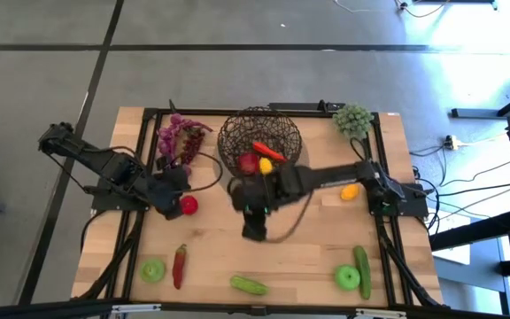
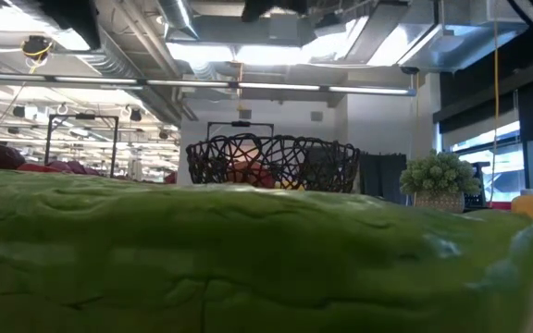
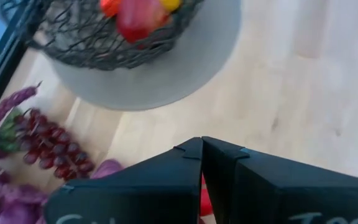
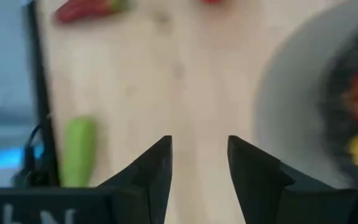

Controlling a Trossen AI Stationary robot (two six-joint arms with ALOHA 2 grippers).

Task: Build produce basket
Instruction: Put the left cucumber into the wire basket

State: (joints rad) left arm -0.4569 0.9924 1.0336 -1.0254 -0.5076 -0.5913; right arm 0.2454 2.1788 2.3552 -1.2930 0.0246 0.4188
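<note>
The wire basket (image 1: 259, 137) stands at the table's far middle, with a red apple (image 1: 248, 163), a carrot (image 1: 268, 151) and a lemon (image 1: 266, 165) inside; it also shows in the low view (image 2: 271, 162). My right gripper (image 1: 253, 226) hangs open over bare wood just near of the basket, with nothing between its fingers (image 4: 199, 162). My left gripper (image 1: 177, 188) is shut (image 3: 202, 149) and hangs well above a red apple (image 1: 189, 206) on the table, with purple grapes (image 1: 180, 137) beyond it. It does not touch the apple.
On the table lie a lemon (image 1: 350, 190), a chilli (image 1: 180, 264), two green apples (image 1: 153, 270) (image 1: 347, 277) and two cucumbers (image 1: 248, 284) (image 1: 362, 264). A pale green bumpy cluster (image 1: 352, 118) sits at the far right. One cucumber (image 2: 248, 268) fills the low view's foreground.
</note>
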